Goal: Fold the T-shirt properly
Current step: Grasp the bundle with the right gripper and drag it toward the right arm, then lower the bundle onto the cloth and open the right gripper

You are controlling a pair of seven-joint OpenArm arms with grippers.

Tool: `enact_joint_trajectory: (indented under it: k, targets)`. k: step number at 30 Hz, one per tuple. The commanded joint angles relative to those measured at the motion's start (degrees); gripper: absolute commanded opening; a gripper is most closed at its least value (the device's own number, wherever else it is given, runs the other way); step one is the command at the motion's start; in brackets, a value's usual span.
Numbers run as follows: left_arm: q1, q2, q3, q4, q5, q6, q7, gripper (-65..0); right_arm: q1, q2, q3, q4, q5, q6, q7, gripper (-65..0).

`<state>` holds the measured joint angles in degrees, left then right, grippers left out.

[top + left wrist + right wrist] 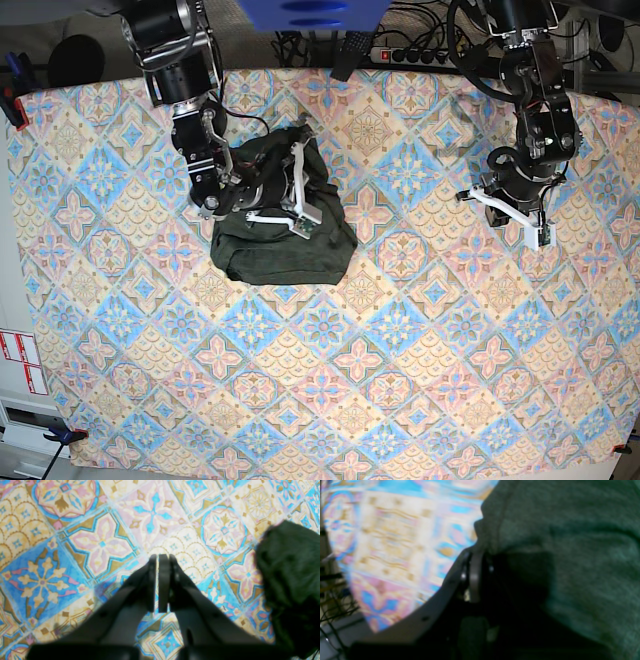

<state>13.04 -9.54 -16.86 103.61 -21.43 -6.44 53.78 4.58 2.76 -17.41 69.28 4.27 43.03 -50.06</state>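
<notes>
Olive shirt (280,235) bunched upper left, pinched by right gripper (300,222). Left gripper (157,582) clenched empty, right of frame. Could drag the heap askew if lifted single-handed.

I see a patterned tablecloth (420,330) of blue, pink and tan tile motifs covering the whole work surface. Behind its far edge lie a black power strip (415,55) and tangled cables (300,42). A red-and-white label (20,362) sits off its left edge.

One T-shirt (281,240), two end effectors (305,222) (541,235), and one patterned tablecloth (420,380).
</notes>
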Motion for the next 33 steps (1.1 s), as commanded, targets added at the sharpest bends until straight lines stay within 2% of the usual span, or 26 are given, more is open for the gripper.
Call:
enact_joint_trajectory:
  k: [1,9,14,20,33]
  targets:
    - [-0.51,-0.53,-0.24,1.22,-0.5,-0.2,-0.9,-65.0,0.04,2.2,1.45,-0.4,-7.75,-3.03,-5.54,-65.0]
    - [-0.42,-0.53,-0.15,1.22,-0.5,-0.2,-0.9,-65.0,2.59,5.98,7.96,-0.66,-7.83,-3.03,-5.37,-65.0]
    - [-0.25,-0.53,0.03,2.89,-0.5,-0.29,-0.9,-65.0,5.22,9.24,11.3,-3.65,-7.83,-3.03,-2.29,-65.0]
    - [-0.25,-0.53,0.12,2.98,-0.5,-0.38,-0.9,-65.0,8.65,9.5,16.49,-8.13,-7.83,-3.03,0.0,-65.0]
    - [0.81,-0.53,0.12,3.16,-0.5,-0.46,-0.9,-65.0,18.06,9.59,16.93,-19.3,-7.83,-3.03,6.15,-65.0]
